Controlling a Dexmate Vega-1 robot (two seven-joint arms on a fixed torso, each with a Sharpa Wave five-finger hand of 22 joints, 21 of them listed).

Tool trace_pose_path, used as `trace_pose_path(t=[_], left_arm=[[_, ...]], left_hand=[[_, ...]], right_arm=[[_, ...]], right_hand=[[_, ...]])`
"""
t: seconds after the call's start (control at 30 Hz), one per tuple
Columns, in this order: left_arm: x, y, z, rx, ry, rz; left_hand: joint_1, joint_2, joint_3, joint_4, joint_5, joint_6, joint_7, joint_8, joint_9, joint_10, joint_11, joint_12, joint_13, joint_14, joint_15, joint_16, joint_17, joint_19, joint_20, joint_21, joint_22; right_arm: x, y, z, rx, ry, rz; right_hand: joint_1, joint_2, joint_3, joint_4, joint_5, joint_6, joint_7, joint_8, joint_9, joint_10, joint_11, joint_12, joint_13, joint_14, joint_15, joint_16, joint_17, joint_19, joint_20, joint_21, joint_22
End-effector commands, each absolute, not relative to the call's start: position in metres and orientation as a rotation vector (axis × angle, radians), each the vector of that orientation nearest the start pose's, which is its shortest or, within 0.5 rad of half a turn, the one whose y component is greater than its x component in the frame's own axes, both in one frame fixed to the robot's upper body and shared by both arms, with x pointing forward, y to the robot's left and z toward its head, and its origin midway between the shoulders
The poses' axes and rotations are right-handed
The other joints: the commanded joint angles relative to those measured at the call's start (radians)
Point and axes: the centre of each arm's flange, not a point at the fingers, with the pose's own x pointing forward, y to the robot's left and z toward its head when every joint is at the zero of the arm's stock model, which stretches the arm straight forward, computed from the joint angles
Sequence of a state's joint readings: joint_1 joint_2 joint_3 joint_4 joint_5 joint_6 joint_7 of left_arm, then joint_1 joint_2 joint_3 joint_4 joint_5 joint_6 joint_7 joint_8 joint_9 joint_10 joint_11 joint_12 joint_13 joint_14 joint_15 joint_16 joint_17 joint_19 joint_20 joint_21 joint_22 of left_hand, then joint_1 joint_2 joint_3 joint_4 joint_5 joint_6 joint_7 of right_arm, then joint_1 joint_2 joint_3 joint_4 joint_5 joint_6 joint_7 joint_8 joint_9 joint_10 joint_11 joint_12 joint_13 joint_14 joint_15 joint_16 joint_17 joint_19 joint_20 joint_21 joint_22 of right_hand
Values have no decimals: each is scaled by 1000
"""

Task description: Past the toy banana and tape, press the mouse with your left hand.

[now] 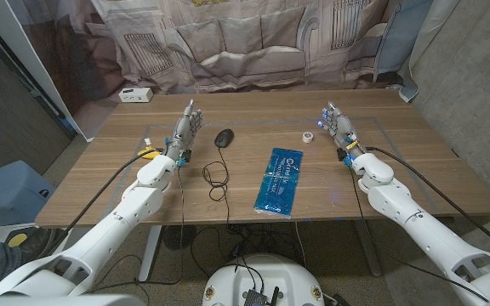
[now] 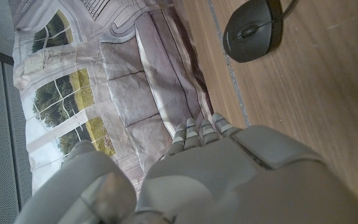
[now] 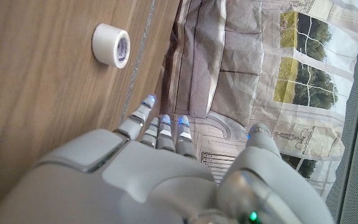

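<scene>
Blue pouch (image 1: 279, 183) lying mid-table, nearest. Left hand (image 1: 183, 133) standing on edge, fingers extended together, holding nothing; right hand (image 1: 339, 127) likewise. Mouse (image 1: 224, 137) sitting just beside left hand; tape (image 1: 309, 136) sitting beyond pouch. Risk: fingers snagging mouse cable (image 1: 217, 177), dragging mouse.

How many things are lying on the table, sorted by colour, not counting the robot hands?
Black: 1, the computer mouse
White: 2, the tape roll and the power strip
Blue: 1, the gel pack
Yellow: 1, the toy banana, partly hidden by the left arm
Total: 5
</scene>
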State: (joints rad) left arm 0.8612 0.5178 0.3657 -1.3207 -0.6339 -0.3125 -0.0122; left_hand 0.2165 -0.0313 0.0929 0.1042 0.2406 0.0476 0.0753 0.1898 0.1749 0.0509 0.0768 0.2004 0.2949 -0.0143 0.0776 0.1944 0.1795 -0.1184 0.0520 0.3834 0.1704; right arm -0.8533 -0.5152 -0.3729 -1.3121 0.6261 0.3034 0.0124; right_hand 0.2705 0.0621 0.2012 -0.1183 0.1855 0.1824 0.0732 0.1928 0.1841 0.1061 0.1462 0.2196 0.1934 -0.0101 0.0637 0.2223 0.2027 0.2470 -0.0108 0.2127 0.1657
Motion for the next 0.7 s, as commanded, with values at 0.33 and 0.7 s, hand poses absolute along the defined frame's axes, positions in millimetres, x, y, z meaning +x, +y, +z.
trace_pose_path(t=[0.33, 0.7], left_arm=[[630, 301, -24, 22, -694, -153], [638, 294, -17, 105, -725, -174]], left_hand=[[26, 13, 6, -7, 1, 45, 7, 14, 1, 28, 3, 15, -17, 22, 2, 7, 1, 23, -9, -5, 3], [42, 19, 6, -20, -7, 131, 6, 30, 2, 86, 3, 30, -43, 82, -8, 18, 0, 81, 1, -10, 3]], right_arm=[[643, -286, -32, 5, -648, 175], [648, -300, -28, -13, -637, 163]], right_hand=[[22, 6, 13, -9, -3, 54, 14, 18, 5, 34, -4, 12, 4, 34, -2, 10, 3, 34, -1, 4, 5], [22, 9, 12, -10, -4, 27, 7, 6, 6, 30, -5, 6, 4, 30, -1, 6, 4, 33, -2, -1, 6]])
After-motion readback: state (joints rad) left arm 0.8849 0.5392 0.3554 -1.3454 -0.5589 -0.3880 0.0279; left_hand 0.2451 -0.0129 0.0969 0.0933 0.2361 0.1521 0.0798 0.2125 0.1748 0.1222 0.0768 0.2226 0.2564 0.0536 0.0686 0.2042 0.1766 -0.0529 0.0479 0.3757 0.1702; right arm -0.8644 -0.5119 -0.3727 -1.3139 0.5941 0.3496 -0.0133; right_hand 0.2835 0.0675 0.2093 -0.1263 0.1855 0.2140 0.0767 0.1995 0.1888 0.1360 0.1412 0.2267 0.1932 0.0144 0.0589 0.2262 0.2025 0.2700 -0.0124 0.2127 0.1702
